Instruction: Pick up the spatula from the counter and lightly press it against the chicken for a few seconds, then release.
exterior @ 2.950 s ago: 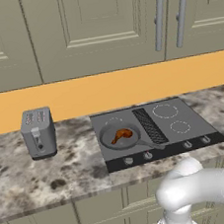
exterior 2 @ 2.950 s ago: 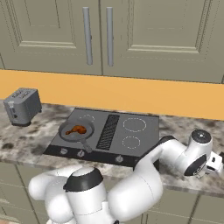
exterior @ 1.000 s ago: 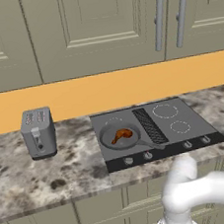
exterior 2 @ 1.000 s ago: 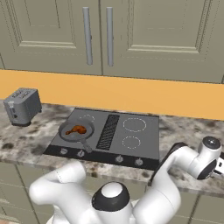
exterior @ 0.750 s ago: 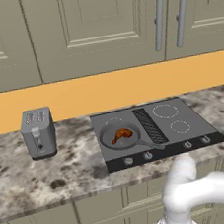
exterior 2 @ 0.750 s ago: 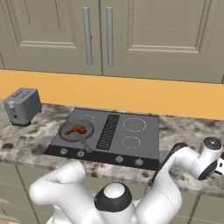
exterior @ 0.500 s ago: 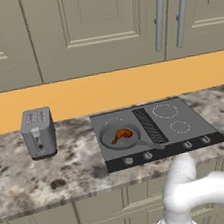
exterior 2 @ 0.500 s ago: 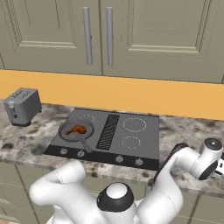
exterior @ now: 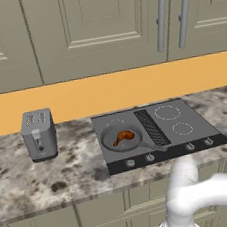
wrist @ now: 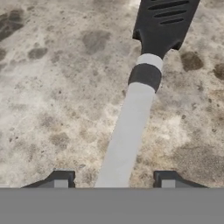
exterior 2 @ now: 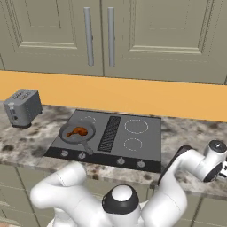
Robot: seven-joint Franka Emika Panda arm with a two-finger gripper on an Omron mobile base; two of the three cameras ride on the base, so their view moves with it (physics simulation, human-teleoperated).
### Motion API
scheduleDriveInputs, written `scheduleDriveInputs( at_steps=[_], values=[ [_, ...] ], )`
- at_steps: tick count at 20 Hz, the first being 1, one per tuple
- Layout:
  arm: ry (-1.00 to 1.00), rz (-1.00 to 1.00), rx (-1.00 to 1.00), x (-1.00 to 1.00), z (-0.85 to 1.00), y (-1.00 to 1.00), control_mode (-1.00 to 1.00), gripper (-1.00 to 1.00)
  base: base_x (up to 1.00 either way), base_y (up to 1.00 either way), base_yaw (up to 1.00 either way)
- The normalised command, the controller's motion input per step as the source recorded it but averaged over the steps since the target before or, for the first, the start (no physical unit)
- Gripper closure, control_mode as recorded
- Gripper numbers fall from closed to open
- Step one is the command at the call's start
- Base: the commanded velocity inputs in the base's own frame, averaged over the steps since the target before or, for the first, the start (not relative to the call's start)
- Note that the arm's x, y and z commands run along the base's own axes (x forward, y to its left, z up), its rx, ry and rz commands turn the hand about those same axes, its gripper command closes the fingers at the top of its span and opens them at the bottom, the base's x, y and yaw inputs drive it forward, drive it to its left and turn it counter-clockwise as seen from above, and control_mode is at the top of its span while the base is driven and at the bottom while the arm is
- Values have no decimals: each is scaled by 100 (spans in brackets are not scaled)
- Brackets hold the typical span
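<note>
1. Claw (wrist: 114, 180) is spread wide, its tips on either side of the grey handle of the spatula (wrist: 131, 127), which lies on the speckled counter (wrist: 48, 87); nothing is clamped.
2. The right base view shows the chicken (exterior 2: 80, 131) in the pan (exterior 2: 66, 134) on the cooktop (exterior 2: 133, 133), well to the left of the arm's wrist.
3. The arm reaches further right than it did three seconds ago; the pan and the toaster (exterior 2: 22, 107) are unmoved.
4. Bare counter surrounds the handle, and the blade runs off the top edge of the hand view.

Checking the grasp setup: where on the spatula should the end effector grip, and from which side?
Take the spatula by its pale handle, behind the black collar, not the slotted blade. It lies flat on the counter, so descend from above, one finger each side; the open end effector straddles that handle.
</note>
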Motion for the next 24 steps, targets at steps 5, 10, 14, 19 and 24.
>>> scheduleDriveInputs(
  at_steps=[5, 10, 14, 19, 24],
  values=[
    [0, 0, 2, 0, -13, -14, -100, 100, 0, 0, 0],
    [0, 0, 7, 0, -9, 7, -100, 100, 0, 0, 0],
    [-5, 3, 1, -17, 0, 26, -100, 100, 0, 0, 0],
    [-21, 11, -2, -44, 6, 43, -100, 100, 0, 0, 0],
    [-24, 15, -8, -55, 28, 52, -100, 100, 0, 0, 0]
  ],
)
